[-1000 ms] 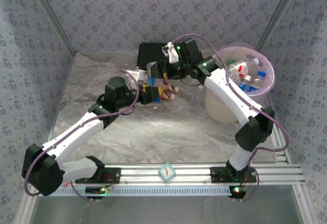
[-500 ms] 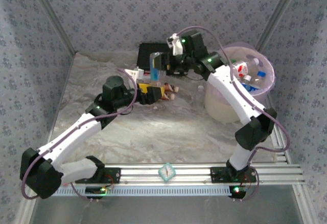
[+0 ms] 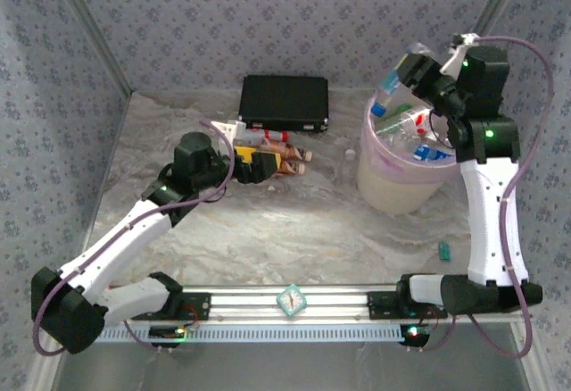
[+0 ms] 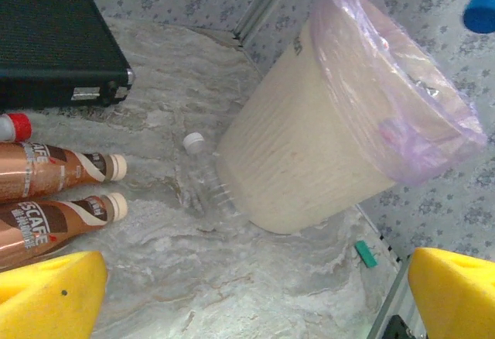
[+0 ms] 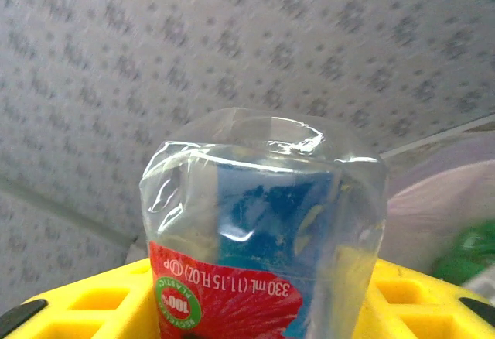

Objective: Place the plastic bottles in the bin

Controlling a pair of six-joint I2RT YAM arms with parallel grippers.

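Pinching the clear water bottle around its labelled middle above the bin, the right gripper likely finds it light, thin-walled and crushable; the left gripper gapes wide.

Left arm and right arm: white links, black joints, looping purple cables, green lights, yellow fingers.

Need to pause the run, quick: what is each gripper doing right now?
Left gripper: open, empty.
Right gripper: closed on a clear bottle above the bin.
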